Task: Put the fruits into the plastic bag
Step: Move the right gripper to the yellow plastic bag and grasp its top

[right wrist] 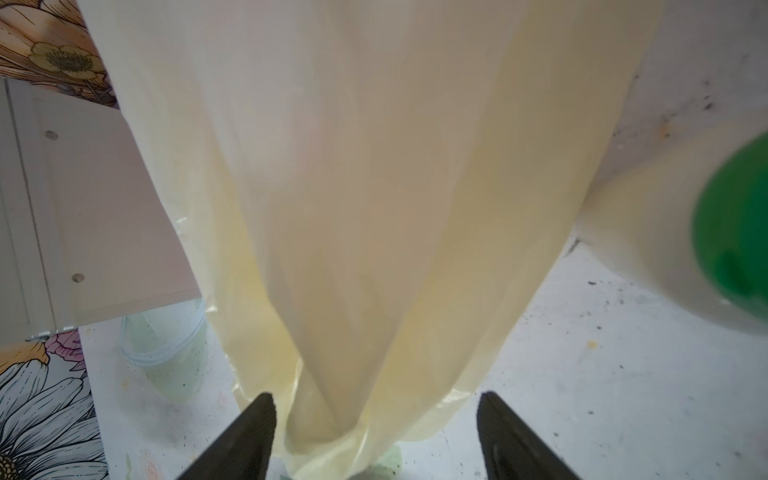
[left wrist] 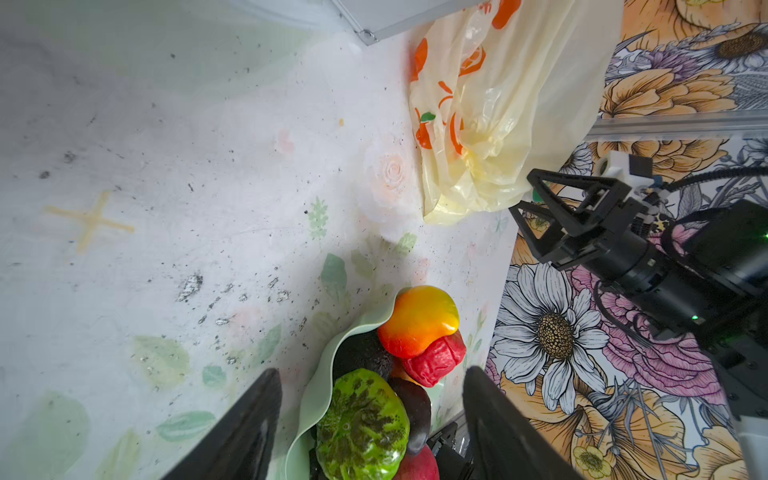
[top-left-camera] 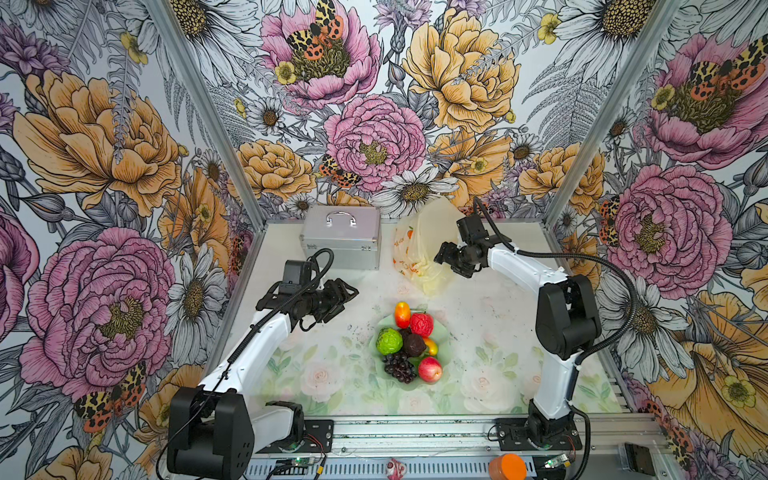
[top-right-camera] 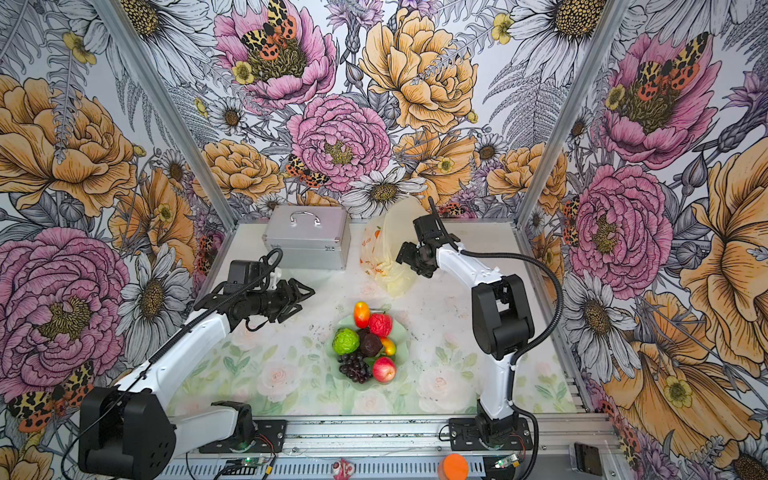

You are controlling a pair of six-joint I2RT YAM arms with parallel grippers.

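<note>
The fruits lie heaped in a pale green bowl (top-left-camera: 446,332) mid-table: a mango (top-left-camera: 402,314), a red berry (top-left-camera: 422,324), a green ball (top-left-camera: 389,341), an avocado (top-left-camera: 414,345), a grape bunch (top-left-camera: 399,367) and an apple (top-left-camera: 429,369). The plastic bag (top-left-camera: 419,249) stands crumpled at the back. My left gripper (top-left-camera: 347,303) hovers open to the left of the bowl; in its wrist view the green ball (left wrist: 361,424) shows beyond the spread jaws. My right gripper (top-left-camera: 446,266) is open at the bag's right side, its jaws straddling a hanging fold of the bag (right wrist: 374,187) without pinching it.
A silver metal case (top-left-camera: 340,239) stands just left of the bag against the back wall. Flowered walls close in the left, back and right. An orange object (top-left-camera: 507,467) sits on the front rail. A blurred green shape (right wrist: 735,224) shows close to the right wrist camera.
</note>
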